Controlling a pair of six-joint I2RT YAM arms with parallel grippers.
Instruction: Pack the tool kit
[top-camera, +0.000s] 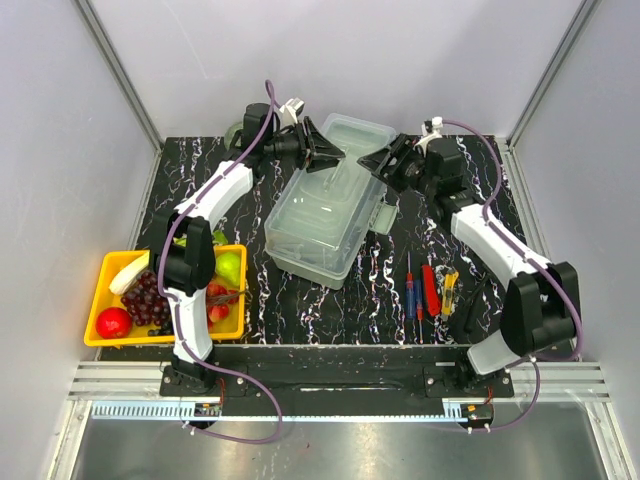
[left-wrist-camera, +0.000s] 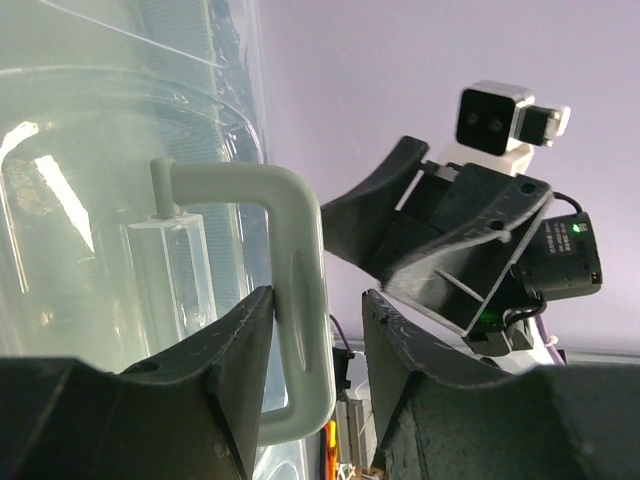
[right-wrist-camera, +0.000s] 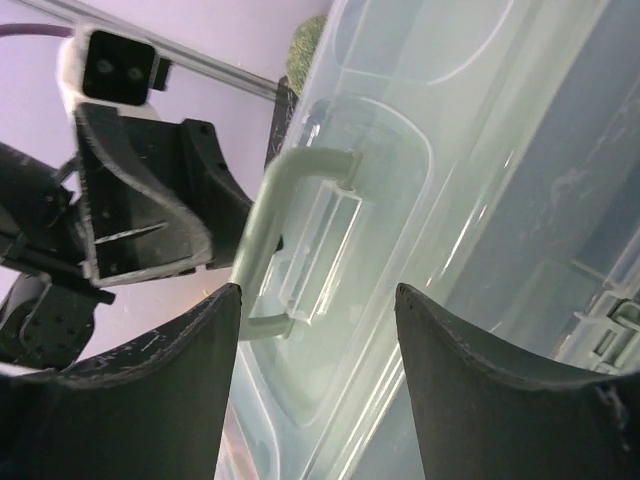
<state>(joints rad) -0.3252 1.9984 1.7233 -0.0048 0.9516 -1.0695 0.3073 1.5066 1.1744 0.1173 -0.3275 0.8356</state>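
The translucent grey-green toolbox (top-camera: 322, 215) stands mid-table, lid on top, its front latch (top-camera: 383, 215) facing right. My left gripper (top-camera: 328, 153) is open over the lid; in the left wrist view (left-wrist-camera: 318, 330) the raised lid handle (left-wrist-camera: 298, 300) stands between the fingers, touching the left one, with a gap to the right one. My right gripper (top-camera: 377, 165) is open and empty just right of the handle (right-wrist-camera: 262, 225), above the lid (right-wrist-camera: 470, 150). A blue-handled screwdriver (top-camera: 409, 286), a red tool (top-camera: 430, 290) and a yellow tool (top-camera: 450, 291) lie on the table to the right.
A yellow fruit tray (top-camera: 100, 300) with grapes, apple, pear and banana sits at the front left. A green object (top-camera: 236, 131) lies at the back left corner. Both grippers face each other closely over the toolbox. Walls close the back and sides.
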